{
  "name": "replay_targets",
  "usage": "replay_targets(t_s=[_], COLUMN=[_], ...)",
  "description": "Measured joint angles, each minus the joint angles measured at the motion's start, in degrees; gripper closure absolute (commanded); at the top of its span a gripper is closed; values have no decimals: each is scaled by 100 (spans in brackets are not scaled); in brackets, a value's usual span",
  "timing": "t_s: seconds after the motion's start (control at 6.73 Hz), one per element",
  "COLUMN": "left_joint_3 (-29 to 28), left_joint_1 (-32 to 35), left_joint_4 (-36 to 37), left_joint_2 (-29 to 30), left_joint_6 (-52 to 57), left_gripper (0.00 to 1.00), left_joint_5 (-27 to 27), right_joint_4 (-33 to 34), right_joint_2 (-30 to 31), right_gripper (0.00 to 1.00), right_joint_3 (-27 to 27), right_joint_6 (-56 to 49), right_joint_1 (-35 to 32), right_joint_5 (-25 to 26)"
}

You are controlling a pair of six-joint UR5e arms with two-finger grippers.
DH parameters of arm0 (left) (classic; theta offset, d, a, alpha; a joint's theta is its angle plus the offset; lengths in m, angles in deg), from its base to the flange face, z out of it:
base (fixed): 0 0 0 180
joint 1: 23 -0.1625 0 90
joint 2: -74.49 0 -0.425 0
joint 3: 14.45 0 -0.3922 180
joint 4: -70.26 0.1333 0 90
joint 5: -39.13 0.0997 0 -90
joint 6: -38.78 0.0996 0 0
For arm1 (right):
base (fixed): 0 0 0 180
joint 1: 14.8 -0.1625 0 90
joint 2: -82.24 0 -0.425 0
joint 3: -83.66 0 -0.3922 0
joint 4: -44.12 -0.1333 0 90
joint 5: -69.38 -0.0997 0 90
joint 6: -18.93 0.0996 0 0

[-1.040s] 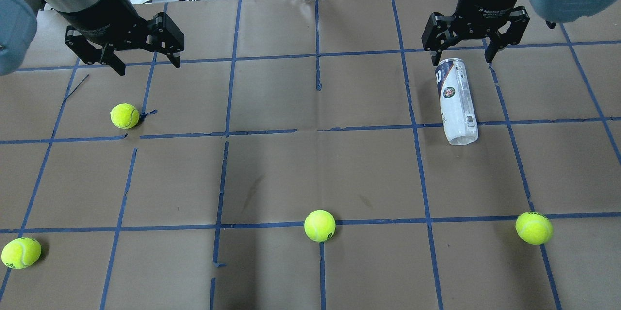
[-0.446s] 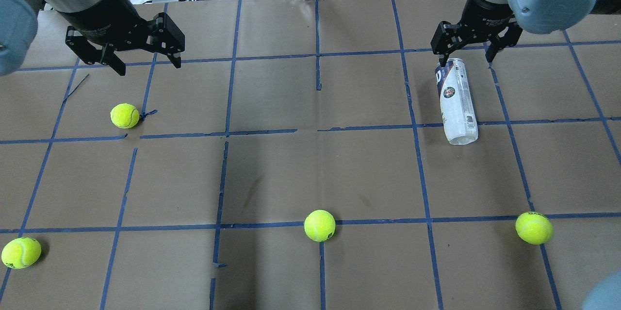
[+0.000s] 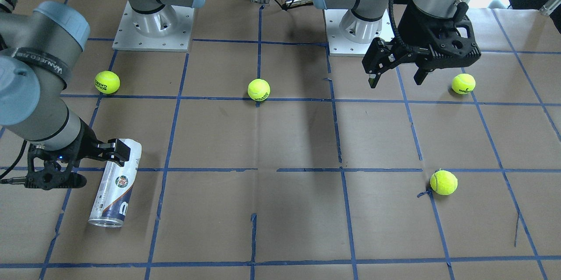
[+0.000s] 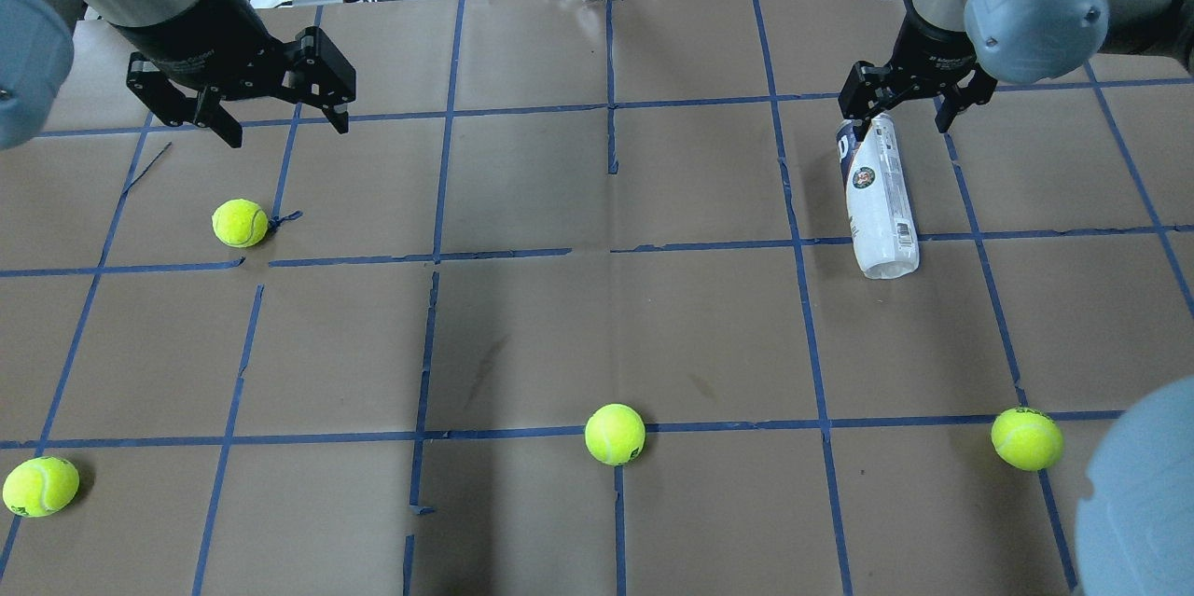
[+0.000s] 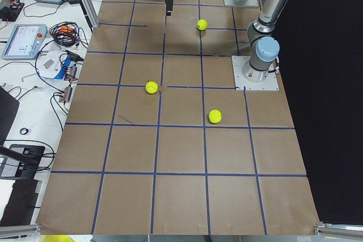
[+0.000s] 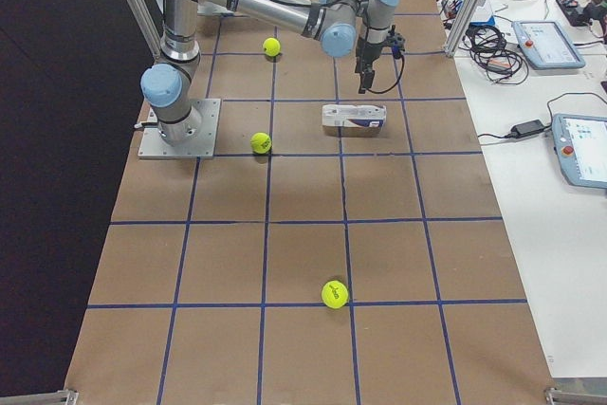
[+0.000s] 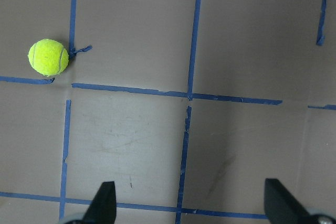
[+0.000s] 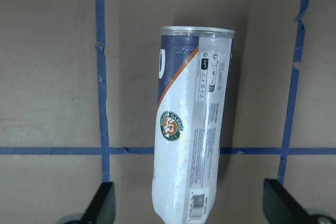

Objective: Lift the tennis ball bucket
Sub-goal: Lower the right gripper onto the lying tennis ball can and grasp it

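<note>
The tennis ball bucket [image 4: 879, 200] is a clear can with a white and navy label. It lies on its side on the brown table, also seen in the front view [image 3: 116, 181] and the right side view [image 6: 353, 118]. My right gripper [image 4: 898, 122] is open and hangs above the can without touching it. In the right wrist view the can [image 8: 191, 145] lies lengthwise between the two open fingertips [image 8: 102, 205]. My left gripper [image 4: 284, 128] is open and empty, far to the left, above the table.
Several yellow-green tennis balls lie loose on the table: one near the left gripper [image 4: 240, 222], one at front centre [image 4: 615, 434], one at front right [image 4: 1026, 438]. Blue tape lines grid the table. My right arm's elbow [image 4: 1138, 484] fills the lower right corner.
My right gripper has come down and looks smaller over the can's far end. Its elbow has swung into the lower right corner. The can and the left arm have not moved.
</note>
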Motion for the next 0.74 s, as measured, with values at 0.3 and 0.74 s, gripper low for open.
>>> replay_targets(t_s=[0.3,0.74], left_joint_3=[7,12], left_joint_1=[-2,-8], left_joint_4=[0,13], left_joint_2=[-9,-8], left_joint_6=[0,0], left_gripper=[0,0], left_joint_5=[-10,-18], right_joint_4=[326,850], right_joint_2=[-331,-613], right_gripper=[0,0], right_joint_3=[-112,-332], right_joint_6=[-133,-143], right_joint_1=[128,160], right_joint_5=[-48,-82])
